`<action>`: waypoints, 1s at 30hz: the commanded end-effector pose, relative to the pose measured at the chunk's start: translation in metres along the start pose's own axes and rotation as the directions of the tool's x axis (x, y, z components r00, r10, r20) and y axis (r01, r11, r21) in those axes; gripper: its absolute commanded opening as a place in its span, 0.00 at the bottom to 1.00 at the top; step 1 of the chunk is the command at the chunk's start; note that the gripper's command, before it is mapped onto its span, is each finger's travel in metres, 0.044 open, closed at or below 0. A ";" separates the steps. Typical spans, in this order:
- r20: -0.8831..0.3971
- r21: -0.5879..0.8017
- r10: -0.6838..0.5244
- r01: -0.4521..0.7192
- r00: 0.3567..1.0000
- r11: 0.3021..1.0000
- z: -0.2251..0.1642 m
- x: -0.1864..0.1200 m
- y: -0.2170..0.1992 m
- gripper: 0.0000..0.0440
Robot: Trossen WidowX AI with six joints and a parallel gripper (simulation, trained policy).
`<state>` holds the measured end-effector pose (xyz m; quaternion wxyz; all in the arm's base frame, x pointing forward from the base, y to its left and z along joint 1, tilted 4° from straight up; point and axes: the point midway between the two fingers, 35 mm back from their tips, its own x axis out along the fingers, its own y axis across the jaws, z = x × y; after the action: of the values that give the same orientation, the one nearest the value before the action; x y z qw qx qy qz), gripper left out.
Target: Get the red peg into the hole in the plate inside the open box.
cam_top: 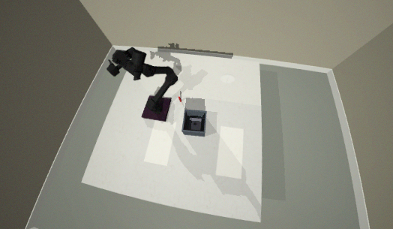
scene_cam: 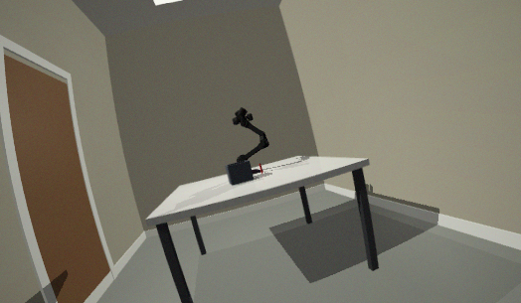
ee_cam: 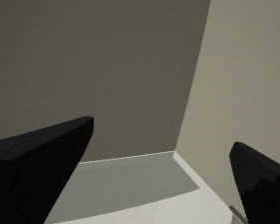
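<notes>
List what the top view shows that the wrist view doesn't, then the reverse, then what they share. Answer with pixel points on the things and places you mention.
Only top: the open box [cam_top: 193, 134], the hole in the plate at its bottom, the red peg [cam_top: 180, 99] and the arm's dark base plate [cam_top: 162, 117].
Only wrist: a close view of the pincer's two spread fingers.
Both: the white table top [cam_top: 124, 163] [ee_cam: 156, 212] and walls.

Beyond the claw [ee_cam: 162, 133], the tabletop [ee_cam: 141, 214] is cropped by the lower edge (both fingers likewise, at the sides).
</notes>
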<state>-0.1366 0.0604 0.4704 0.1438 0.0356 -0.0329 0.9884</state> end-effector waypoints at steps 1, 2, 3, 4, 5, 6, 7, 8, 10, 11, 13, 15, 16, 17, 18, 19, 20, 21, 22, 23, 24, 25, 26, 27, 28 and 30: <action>0.001 0.002 0.007 -0.007 1.000 1.000 0.001 0.000 0.002 0.97; 0.004 0.007 0.022 -0.022 1.000 1.000 0.002 0.001 0.006 1.00; 0.009 0.014 0.045 -0.045 0.999 0.999 0.004 0.001 0.011 1.00; 0.016 0.027 0.074 -0.074 0.997 0.997 0.006 0.001 0.018 1.00; 0.024 0.041 0.104 -0.105 0.994 0.994 0.008 0.001 0.024 1.00; 0.030 0.058 0.132 -0.133 0.991 0.989 0.010 0.001 0.029 1.00; 0.036 0.075 0.160 -0.162 0.986 0.984 0.013 0.001 0.035 1.00; 0.042 0.091 0.189 -0.192 0.981 0.977 0.015 0.000 0.041 1.00; 0.054 0.123 0.248 -0.252 0.967 0.960 0.019 -0.002 0.052 1.00; 0.059 0.139 0.277 -0.282 0.959 0.949 0.021 -0.003 0.058 1.00; 0.070 0.169 0.335 -0.342 0.940 0.924 0.024 -0.006 0.069 1.00; 0.080 0.198 0.391 -0.400 0.917 0.895 0.028 -0.010 0.079 1.00; 0.086 0.212 0.419 -0.428 0.904 0.879 0.030 -0.012 0.084 1.00; 0.091 0.226 0.447 -0.455 0.890 0.861 0.031 -0.014 0.088 1.00; 0.096 0.241 0.473 -0.482 0.876 0.843 0.033 -0.016 0.093 1.00; 0.101 0.255 0.500 -0.508 0.860 0.823 0.035 -0.019 0.097 1.00; 0.106 0.269 0.526 -0.533 0.844 0.802 0.036 -0.021 0.101 1.00; 0.111 0.283 0.551 -0.558 0.827 0.780 0.038 -0.024 0.106 1.00; 0.116 0.297 0.575 -0.581 0.810 0.758 0.039 -0.027 0.110 1.00; 0.121 0.310 0.599 -0.604 0.791 0.734 0.041 -0.030 0.113 1.00; 0.125 0.324 0.623 -0.626 0.772 0.710 0.042 -0.033 0.117 1.00; 0.130 0.337 0.646 -0.646 0.752 0.685 0.043 -0.036 0.121 1.00; 0.134 0.350 0.668 -0.666 0.732 0.659 0.045 -0.040 0.125 1.00; 0.137 0.362 0.690 -0.684 0.711 0.633 0.046 -0.043 0.129 1.00; 0.141 0.375 0.711 -0.702 0.689 0.606 0.047 -0.047 0.132 1.00; 0.145 0.401 0.749 -0.730 0.647 0.553 0.048 -0.054 0.140 1.00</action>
<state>-0.1257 -0.0830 0.5041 -0.2725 0.0348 0.1637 0.9475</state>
